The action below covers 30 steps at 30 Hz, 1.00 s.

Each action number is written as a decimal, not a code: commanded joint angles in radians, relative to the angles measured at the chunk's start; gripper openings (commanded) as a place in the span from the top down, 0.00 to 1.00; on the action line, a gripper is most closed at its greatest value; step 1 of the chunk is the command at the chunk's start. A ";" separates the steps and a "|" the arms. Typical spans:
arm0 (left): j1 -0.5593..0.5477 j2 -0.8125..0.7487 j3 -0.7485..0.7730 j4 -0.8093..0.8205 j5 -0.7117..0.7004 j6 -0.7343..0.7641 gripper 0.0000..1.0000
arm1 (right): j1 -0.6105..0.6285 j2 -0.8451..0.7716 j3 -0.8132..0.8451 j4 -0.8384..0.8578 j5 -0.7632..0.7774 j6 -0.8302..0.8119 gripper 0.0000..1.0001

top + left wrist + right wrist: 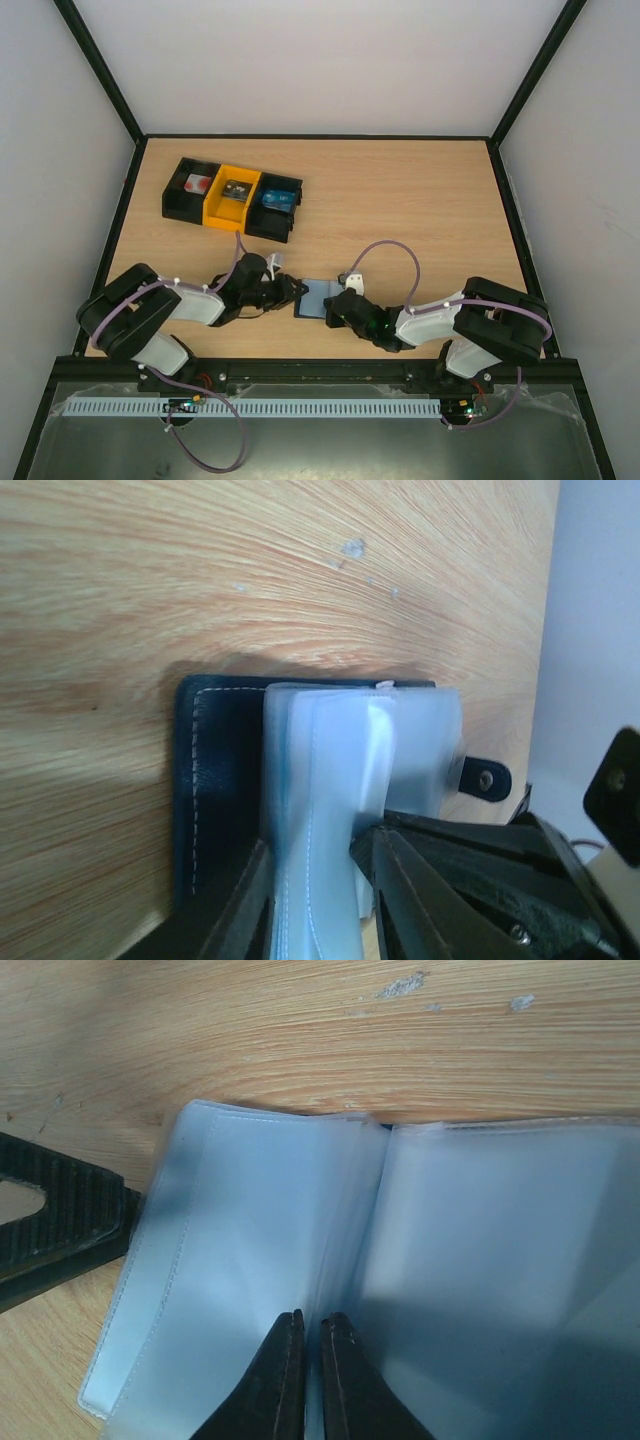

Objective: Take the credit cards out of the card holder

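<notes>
The card holder point(316, 297) lies open on the worktop point(400, 200) between the two arms, with the left end effector point(312, 880) closing on its clear sleeves from either side and the right end effector point(310, 1328) closed just over their fold.

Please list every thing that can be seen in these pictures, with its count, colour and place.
wooden table: one, light brown, under everything
plastic compartment bins: three, black, yellow, black in a row, back left
small items in the bins: three, red-and-white, dark, blue, one per bin
flat card holder with clear sleeves: one, black with pale blue sleeves, lying open, front centre
left gripper: one, black, fingers either side of the sleeves
right gripper: one, black, shut, tips at the sleeves
</notes>
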<state>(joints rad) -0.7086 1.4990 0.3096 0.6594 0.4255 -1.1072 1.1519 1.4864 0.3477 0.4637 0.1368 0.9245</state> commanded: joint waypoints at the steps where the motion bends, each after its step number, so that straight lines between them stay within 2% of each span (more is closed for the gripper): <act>1: -0.011 0.023 0.023 0.016 0.003 0.005 0.75 | -0.001 -0.004 -0.029 0.004 -0.012 0.003 0.94; 5: -0.015 0.028 0.022 0.040 0.026 -0.014 0.96 | -0.001 -0.010 -0.040 0.026 -0.017 -0.001 0.94; 6: -0.015 0.024 0.022 0.051 0.032 -0.020 0.97 | -0.001 -0.013 -0.045 0.036 -0.018 -0.003 0.94; 11: -0.026 -0.016 0.029 0.070 0.063 -0.051 0.97 | -0.001 -0.019 -0.072 0.137 -0.055 -0.029 0.95; 21: -0.049 -0.019 0.034 0.052 0.046 -0.061 0.97 | -0.001 0.004 -0.065 0.203 -0.074 -0.055 0.93; 25: -0.049 -0.063 0.053 -0.070 -0.007 -0.008 0.96 | 0.000 -0.050 -0.031 0.091 -0.057 -0.065 0.82; 30: -0.049 -0.146 0.071 -0.243 -0.103 0.048 0.92 | -0.003 -0.205 -0.016 -0.103 0.017 -0.081 0.72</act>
<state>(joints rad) -0.7525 1.4181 0.3489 0.5644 0.4091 -1.1244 1.1519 1.3949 0.3061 0.5102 0.0742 0.8665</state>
